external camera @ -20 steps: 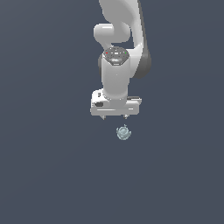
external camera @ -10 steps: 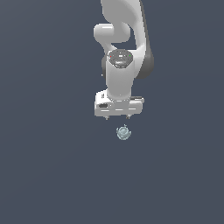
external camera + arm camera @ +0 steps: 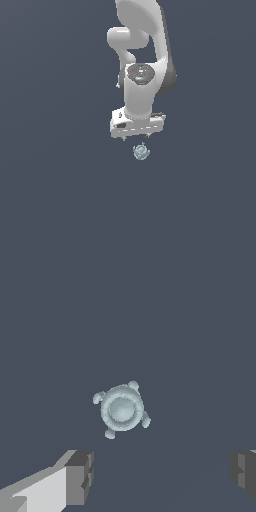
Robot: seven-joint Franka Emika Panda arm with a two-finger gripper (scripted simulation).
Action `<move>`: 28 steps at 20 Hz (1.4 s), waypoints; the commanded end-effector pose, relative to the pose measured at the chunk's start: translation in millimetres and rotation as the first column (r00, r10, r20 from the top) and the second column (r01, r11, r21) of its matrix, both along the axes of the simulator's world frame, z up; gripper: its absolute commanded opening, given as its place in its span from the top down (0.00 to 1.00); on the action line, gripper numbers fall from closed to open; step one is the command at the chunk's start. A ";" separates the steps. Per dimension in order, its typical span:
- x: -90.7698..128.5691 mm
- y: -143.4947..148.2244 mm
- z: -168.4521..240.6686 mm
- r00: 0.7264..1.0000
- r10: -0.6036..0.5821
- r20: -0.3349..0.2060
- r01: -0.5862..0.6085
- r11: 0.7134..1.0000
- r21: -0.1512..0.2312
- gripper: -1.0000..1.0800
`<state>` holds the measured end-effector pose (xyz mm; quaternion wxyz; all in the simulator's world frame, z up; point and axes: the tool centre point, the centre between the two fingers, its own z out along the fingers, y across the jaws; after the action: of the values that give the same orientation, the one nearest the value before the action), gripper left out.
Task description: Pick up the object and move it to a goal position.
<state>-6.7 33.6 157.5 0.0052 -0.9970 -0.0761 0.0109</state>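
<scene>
1. White gripper (image 3: 136,138) hangs with its fingers (image 3: 80,477) spread wide apart, holding nothing.
2. Pale blue-grey lumpy object (image 3: 141,151) lies on the dark floor (image 3: 55,190) just below the gripper, untouched.

The object (image 3: 122,409), pale blue-grey, roundish with four nubs, lies flat.
</scene>
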 end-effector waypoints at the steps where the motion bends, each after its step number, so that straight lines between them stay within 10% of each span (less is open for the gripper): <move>1: 1.2 4.0 -9.6 0.999 0.047 0.003 -0.047 0.999 -0.002 0.04; 13: 5.2 27.3 -60.4 0.954 0.298 0.020 -0.298 0.954 -0.009 0.04; 28: 4.3 30.6 -90.7 0.944 0.329 0.022 -0.329 0.944 -0.009 0.04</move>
<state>-1.8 64.2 74.5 0.0000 -0.9706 -0.2408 -0.0002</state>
